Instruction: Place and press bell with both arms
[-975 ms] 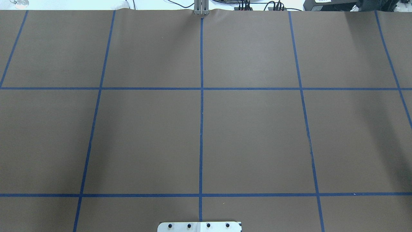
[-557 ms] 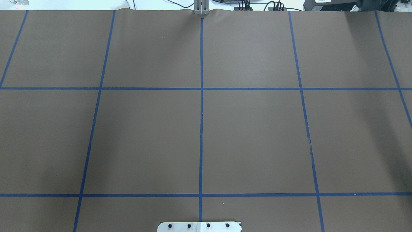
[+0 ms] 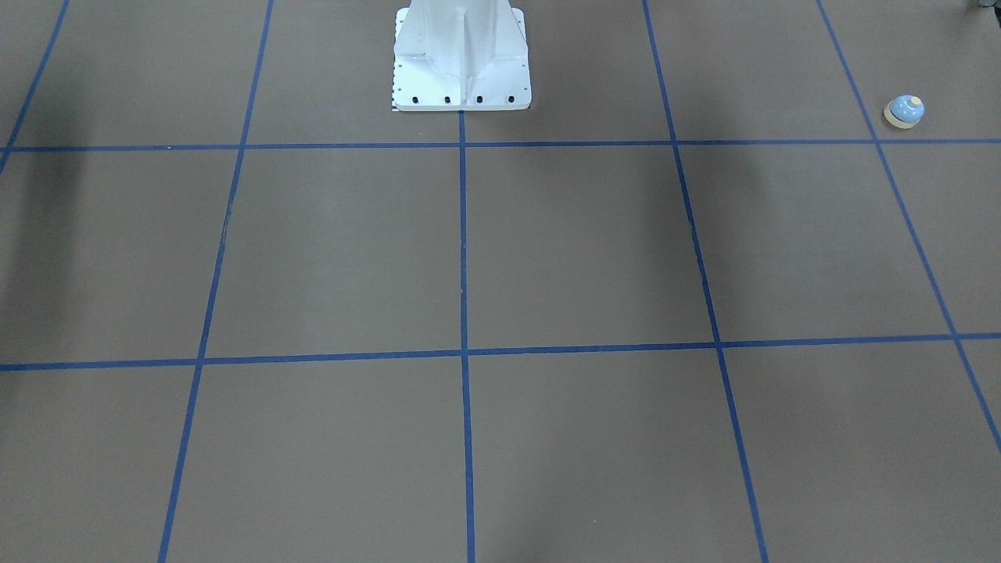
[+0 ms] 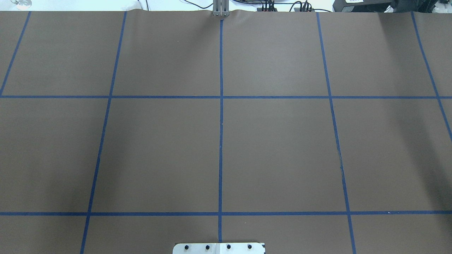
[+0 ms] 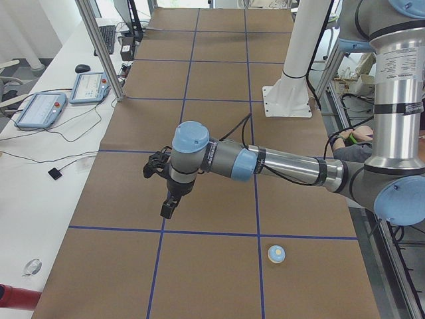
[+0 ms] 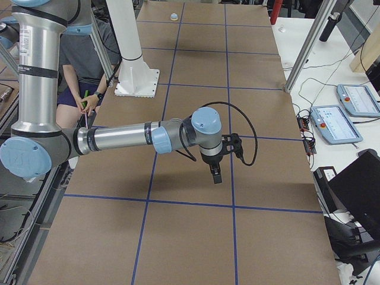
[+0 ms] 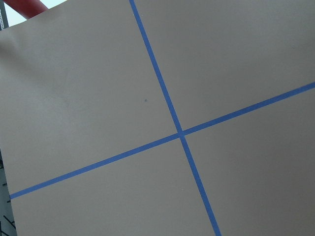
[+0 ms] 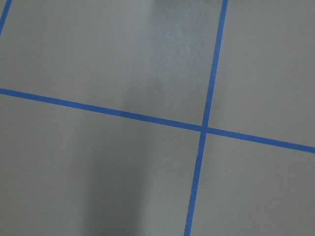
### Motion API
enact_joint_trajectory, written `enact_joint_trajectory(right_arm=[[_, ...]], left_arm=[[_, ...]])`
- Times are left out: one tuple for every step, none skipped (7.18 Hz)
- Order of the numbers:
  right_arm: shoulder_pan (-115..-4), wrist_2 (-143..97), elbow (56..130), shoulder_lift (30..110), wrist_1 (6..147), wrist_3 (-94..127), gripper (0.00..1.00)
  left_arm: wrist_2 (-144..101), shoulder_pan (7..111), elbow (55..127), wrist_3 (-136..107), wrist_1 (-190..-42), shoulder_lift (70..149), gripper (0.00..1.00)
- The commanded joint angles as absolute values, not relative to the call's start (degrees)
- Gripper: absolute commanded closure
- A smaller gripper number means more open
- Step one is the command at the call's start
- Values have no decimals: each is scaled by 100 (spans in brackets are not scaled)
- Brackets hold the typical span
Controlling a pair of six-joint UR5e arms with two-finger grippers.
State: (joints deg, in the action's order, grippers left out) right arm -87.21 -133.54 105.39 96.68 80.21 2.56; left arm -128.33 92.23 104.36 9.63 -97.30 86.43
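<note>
While upright, blue-domed bell [image 3: 905,110], tan base

We are listing: table cover [image 4: 159,151], matt brown paper; grid lines [image 4: 221,141], blue tape; pedestal [image 3: 461,62], glossy white metal; left arm [image 5: 292,166], smooth silver metal tube; joint cap [image 5: 191,138], light-blue plastic.

No legible text, labels, brands or numbers anywhere; the teach pendant screens are too small to read.
</note>
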Motion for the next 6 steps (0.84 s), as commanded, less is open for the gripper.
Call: enact_joint_trajectory(right_arm=[[-8684, -13796, 10494, 9712, 7585, 246, 0], [-8684, -14095, 10503, 9712, 7533, 272, 0], [-8684, -14420, 10503, 9695, 7515, 299, 0], [-8684, -14536, 10503, 9694, 7497, 308, 0], [-8684, -14537, 10503, 9694, 7480, 325, 0], [-8684, -14450, 10512, 9720, 7497, 282, 0]], left_arm=[[-12858, 9211, 10459, 267, -10296, 8649, 0], [-12824, 9176, 10415, 325, -10614, 8492, 0], [-12815, 9089, 10415, 325, -10957, 8299, 0], [-12797, 8696, 10415, 316, -10986, 8184, 0], [-12806, 8353, 10293, 282, -10960, 8148, 0], [-12849, 8263, 10040, 246, -10986, 8052, 0]])
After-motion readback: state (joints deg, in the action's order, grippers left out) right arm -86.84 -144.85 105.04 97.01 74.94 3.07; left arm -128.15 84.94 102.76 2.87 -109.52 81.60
